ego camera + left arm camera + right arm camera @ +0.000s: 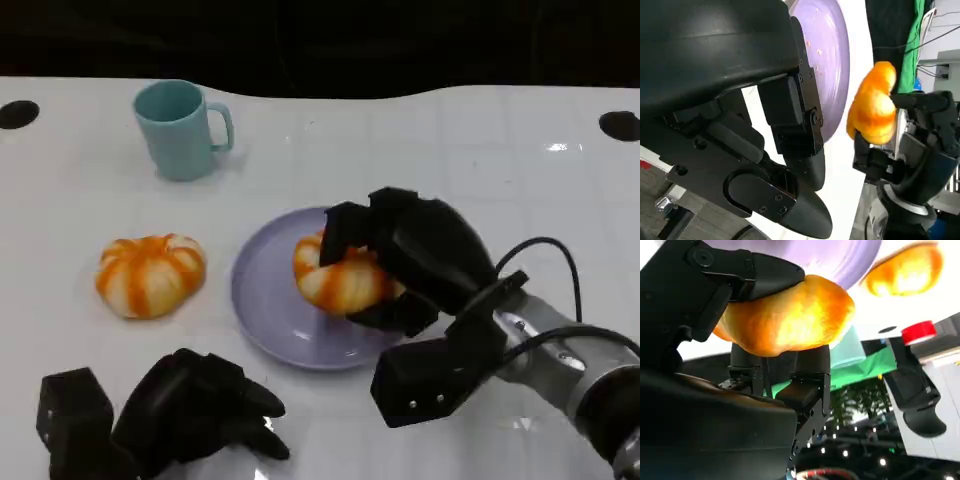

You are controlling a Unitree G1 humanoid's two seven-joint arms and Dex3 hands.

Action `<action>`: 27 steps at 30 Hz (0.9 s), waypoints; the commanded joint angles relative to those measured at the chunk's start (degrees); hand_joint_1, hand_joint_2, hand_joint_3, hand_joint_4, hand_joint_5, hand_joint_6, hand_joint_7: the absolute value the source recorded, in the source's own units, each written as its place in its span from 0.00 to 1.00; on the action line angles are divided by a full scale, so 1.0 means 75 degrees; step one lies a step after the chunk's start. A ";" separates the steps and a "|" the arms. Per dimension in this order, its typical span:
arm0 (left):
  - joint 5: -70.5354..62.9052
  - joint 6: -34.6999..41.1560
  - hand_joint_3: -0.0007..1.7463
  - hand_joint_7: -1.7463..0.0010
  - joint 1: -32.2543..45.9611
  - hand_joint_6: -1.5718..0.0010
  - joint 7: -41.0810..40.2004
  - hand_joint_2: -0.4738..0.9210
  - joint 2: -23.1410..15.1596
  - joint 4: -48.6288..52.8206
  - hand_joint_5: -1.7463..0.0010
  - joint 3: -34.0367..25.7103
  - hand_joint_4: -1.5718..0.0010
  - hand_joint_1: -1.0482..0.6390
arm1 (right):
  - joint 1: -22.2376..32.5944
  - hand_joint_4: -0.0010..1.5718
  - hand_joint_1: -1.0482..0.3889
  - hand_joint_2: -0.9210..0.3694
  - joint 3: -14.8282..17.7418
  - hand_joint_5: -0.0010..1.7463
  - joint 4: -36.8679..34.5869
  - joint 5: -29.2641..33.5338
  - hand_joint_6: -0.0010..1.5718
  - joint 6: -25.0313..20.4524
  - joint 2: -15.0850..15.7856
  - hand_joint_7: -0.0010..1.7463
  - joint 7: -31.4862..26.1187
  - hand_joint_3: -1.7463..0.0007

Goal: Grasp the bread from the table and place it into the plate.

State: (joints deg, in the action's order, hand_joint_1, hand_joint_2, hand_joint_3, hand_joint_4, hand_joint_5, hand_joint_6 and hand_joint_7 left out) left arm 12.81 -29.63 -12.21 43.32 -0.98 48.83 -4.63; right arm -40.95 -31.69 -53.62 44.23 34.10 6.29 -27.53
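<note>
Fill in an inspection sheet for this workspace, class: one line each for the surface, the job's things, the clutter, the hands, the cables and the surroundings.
Surface: white table, glossy, with a dark round hole near each far corner.
Job's things: one bread is held over the purple plate; the left wrist view shows it off the plate. A second bread lies on the table left of the plate.
Clutter: teal mug upright at the far left, handle to the right.
Hands: right hand grips the bread over the plate; left hand rests near the table's near edge, holding nothing, fingers partly open.
Cables: black cable loops at the right forearm.
Surroundings: dark beyond the table; green cloth shows in the left wrist view.
</note>
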 commanded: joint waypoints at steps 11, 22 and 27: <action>-0.0018 -0.0084 0.00 1.00 0.0073 0.02 -0.0033 0.91 -0.0093 -0.0089 0.89 0.0022 0.00 0.00 | -0.0252 0.28 0.40 0.02 0.0282 0.54 -0.0367 -0.0754 0.32 -0.0274 -0.0090 0.27 0.1674 0.84; 0.0005 -0.0061 0.00 1.00 0.0059 0.02 -0.0011 0.90 -0.0097 -0.0071 0.89 0.0016 0.00 0.00 | 0.0065 0.00 0.12 0.00 0.0398 0.29 0.0762 -0.1129 0.06 -0.1244 0.0205 0.07 0.3622 0.77; -0.0026 -0.0097 0.00 1.00 0.0060 0.02 -0.0053 0.91 -0.0094 -0.0067 0.89 0.0025 0.00 0.00 | 0.0382 0.00 0.06 0.00 0.0711 0.18 0.1394 -0.1764 0.01 -0.1470 0.0307 0.03 0.4463 0.74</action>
State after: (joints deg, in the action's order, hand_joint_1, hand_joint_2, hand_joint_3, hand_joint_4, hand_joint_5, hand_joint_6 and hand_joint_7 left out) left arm 12.70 -30.30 -12.18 43.31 -0.94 48.71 -4.38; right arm -39.54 -27.96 -45.60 33.47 23.87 7.49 3.28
